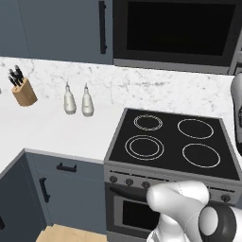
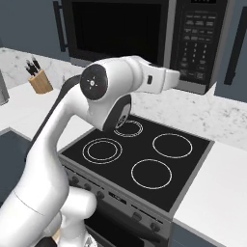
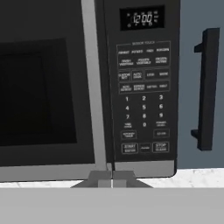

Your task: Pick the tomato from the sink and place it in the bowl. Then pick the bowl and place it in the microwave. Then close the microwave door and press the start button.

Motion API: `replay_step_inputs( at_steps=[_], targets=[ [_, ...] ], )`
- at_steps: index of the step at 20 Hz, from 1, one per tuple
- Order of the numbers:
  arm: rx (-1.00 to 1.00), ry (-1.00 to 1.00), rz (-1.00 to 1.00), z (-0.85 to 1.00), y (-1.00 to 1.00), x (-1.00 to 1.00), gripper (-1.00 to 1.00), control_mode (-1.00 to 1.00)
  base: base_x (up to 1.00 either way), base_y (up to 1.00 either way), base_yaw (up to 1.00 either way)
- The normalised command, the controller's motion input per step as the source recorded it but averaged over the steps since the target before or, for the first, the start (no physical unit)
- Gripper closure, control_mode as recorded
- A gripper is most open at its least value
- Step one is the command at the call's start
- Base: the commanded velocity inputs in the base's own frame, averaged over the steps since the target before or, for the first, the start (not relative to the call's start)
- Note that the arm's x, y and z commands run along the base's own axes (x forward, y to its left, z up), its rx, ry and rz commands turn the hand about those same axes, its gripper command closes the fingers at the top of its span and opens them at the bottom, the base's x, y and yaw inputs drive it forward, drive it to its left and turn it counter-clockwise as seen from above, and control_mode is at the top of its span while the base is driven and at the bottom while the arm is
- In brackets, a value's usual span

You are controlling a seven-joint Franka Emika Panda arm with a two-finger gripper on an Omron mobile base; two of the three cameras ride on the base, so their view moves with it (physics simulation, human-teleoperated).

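Note:
The microwave is built in above the stove, and its black-framed door with the dark window stands closed. To the door's right is the keypad panel with a lit clock and the start button low on it. My gripper is shut with nothing in it, its tips together just under the seam between door and panel. In the right base view my white hand reaches toward the lower edge of the microwave near its panel. The tomato, the bowl and the sink are out of view.
A black stove with ring burners lies under my arm. On the white counter to its left stand a knife block and two white bottles. A dark cabinet handle hangs right of the microwave.

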Motion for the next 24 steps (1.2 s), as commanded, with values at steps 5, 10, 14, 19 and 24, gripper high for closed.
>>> replay_step_inputs(
  at_steps=[5, 10, 14, 19, 24],
  targets=[
    [0.01, 0.00, 0.00, -0.09, -0.30, 0.31, 1.00, -1.00, 0.00, 0.00, 0.00],
    [0.06, 0.00, 0.00, 0.00, -0.48, 0.07, 1.00, -1.00, 0.00, 0.00, 0.00],
    [0.00, 0.00, 0.00, 0.00, -0.13, 0.07, 1.00, -1.00, 0.00, 0.00, 0.00],
    [0.00, 0.00, 0.00, -0.05, -0.08, 0.24, 1.00, -1.00, 0.00, 0.00, 0.00],
    [0.00, 0.00, 0.00, -0.21, -0.15, 0.17, 1.00, -1.00, 0.00, 0.00, 0.00]
  ],
)
